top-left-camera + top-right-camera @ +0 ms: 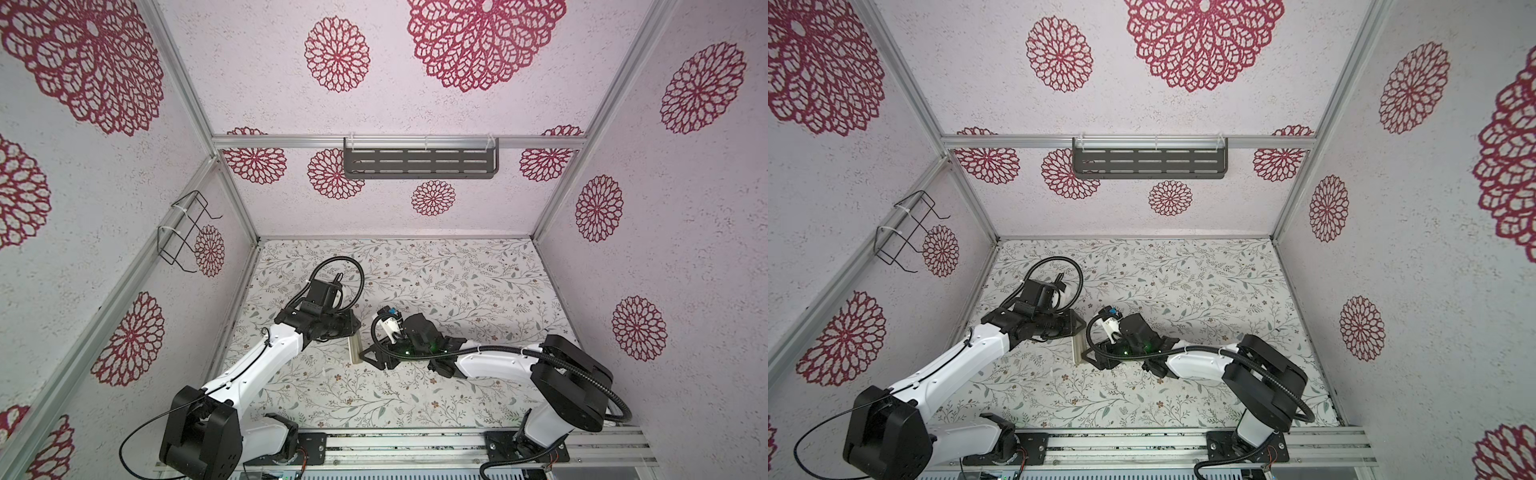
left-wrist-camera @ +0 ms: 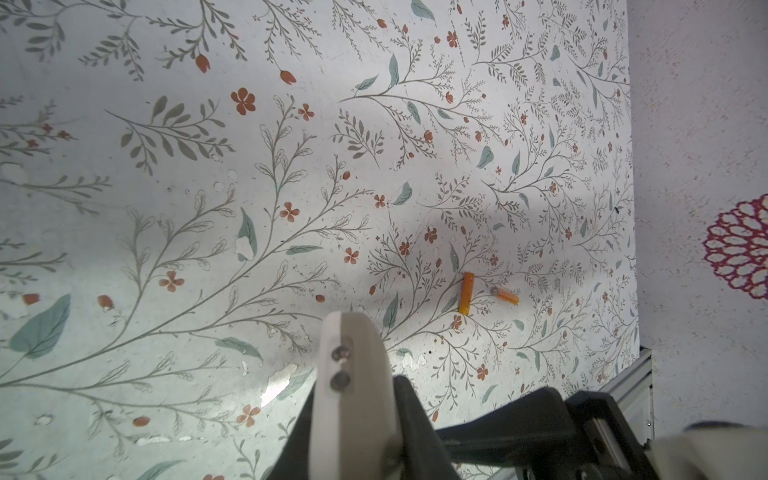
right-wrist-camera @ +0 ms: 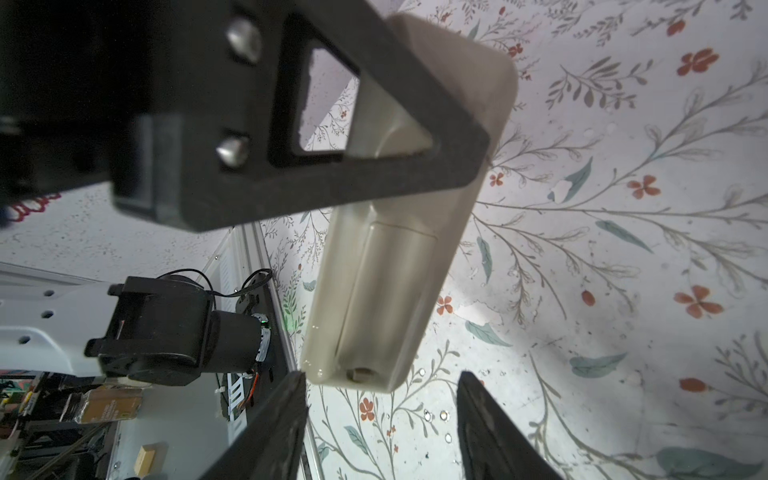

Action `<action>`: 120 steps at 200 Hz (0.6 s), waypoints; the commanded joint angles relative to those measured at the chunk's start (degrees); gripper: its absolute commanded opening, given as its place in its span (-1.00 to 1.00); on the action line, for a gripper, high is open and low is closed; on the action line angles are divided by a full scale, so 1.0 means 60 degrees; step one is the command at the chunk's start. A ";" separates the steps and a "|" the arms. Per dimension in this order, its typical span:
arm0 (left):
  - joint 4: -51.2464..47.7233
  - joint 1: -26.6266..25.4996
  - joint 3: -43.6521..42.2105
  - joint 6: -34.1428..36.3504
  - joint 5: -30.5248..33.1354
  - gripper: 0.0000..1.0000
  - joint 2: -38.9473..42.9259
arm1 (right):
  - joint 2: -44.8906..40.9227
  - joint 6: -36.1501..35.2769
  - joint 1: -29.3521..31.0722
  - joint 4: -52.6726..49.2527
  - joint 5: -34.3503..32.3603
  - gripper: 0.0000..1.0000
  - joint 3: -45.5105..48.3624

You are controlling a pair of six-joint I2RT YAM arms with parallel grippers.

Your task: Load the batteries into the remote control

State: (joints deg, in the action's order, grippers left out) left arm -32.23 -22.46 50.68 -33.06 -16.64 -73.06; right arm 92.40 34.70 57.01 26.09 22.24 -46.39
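Remote control [image 3: 386,291] held aloft, back showing, clamped in left gripper [image 1: 353,331].
Right gripper [image 3: 381,376] open at its free end; batteries [image 2: 466,293] lie on desk [image 2: 166,124]. Likely light, stiff, slick plastic: grip long edges.

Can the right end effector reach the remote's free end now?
Likely yes. The right end effector sits open at the free end of the remote; the left end effector grips it farther along.
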 commanded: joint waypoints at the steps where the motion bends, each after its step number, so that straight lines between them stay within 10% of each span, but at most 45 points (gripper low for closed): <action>1: 0.0215 -0.0016 0.0139 0.0026 -0.0154 -1.00 0.0149 | -0.0264 0.0296 0.0035 0.0628 0.0353 0.39 -0.0284; 120: 0.0436 -0.0049 0.0113 0.0011 -0.0313 -1.00 0.0396 | 0.0478 0.1015 -0.0053 0.1481 0.0920 0.26 -0.0336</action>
State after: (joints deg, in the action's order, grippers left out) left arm -31.92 -22.52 50.68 -33.06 -17.45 -72.53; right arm 95.02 39.97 56.99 32.01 26.24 -46.39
